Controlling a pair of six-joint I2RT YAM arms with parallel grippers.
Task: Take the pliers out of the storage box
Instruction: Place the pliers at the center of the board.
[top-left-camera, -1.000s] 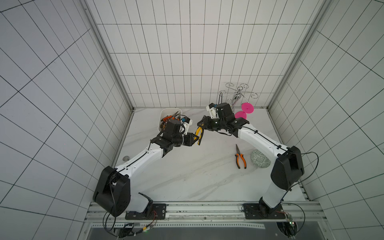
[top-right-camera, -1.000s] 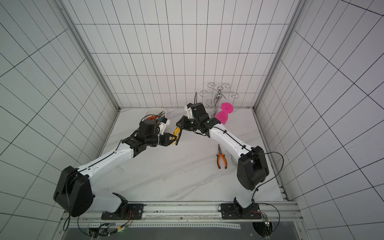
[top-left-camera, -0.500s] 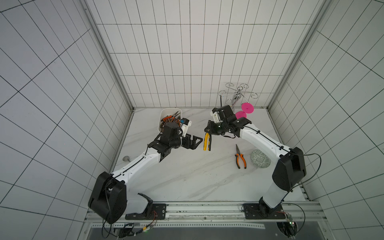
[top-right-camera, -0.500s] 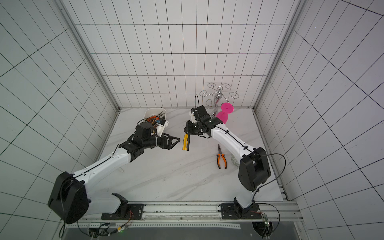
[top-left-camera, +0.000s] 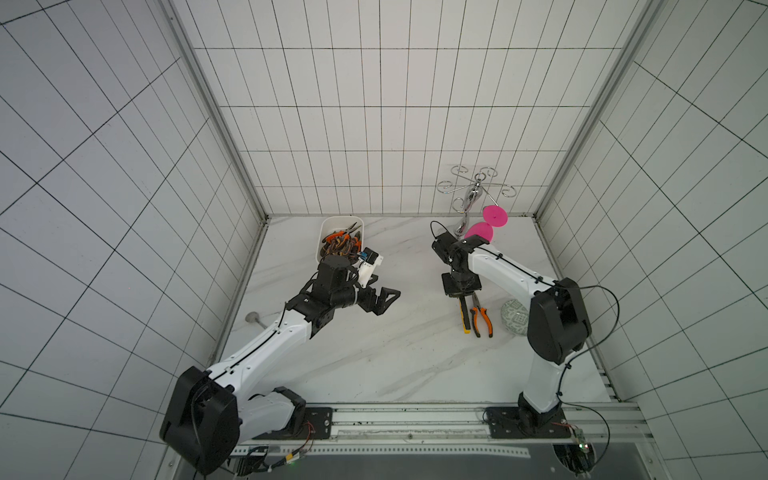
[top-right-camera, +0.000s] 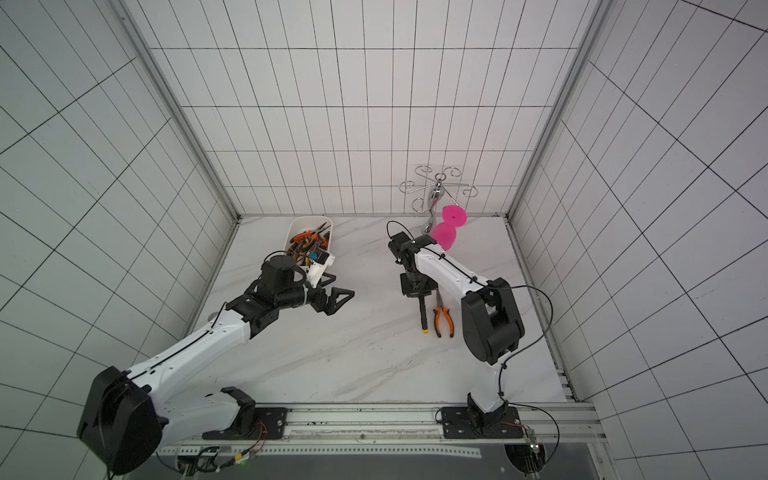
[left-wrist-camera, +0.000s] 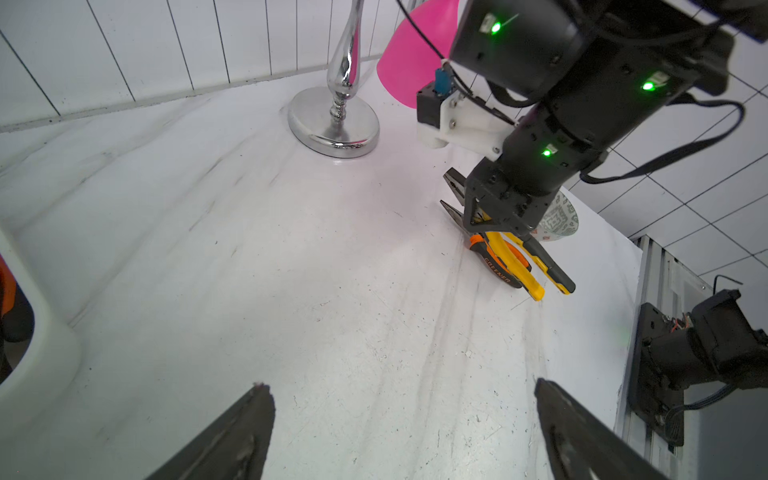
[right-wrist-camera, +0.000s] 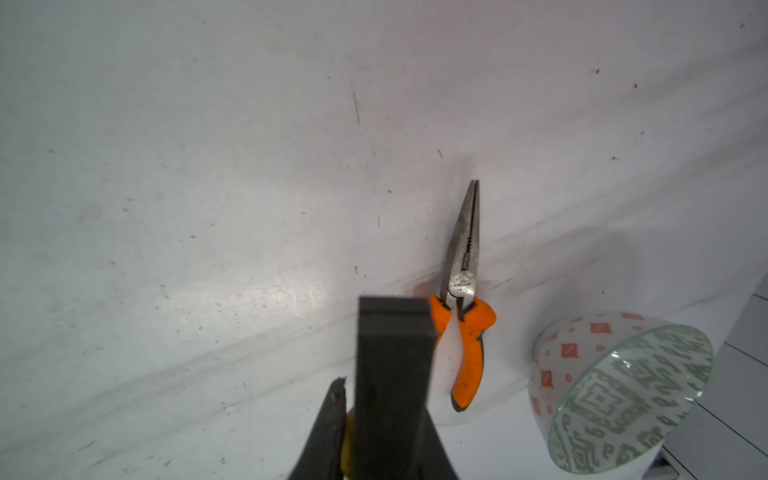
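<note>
The left end effector (top-left-camera: 384, 301) hangs over the middle of the white marble-patterned desk (top-left-camera: 374, 365) with its jaws spread wide and nothing between them. Behind it, at the desk's far edge, the white plastic storage box (top-left-camera: 332, 224) holds a heap of orange- and yellow-handled pliers (top-left-camera: 340, 246). Across the desk, the right end effector (left-wrist-camera: 500, 226) points down, clamped narrowly on a pair of yellow-and-black-handled pliers (top-left-camera: 464, 316). These are held low, just beside the orange-handled long-nosed pliers (right-wrist-camera: 465, 316) lying flat on the desk. A round green-patterned bowl sits near them.
</note>
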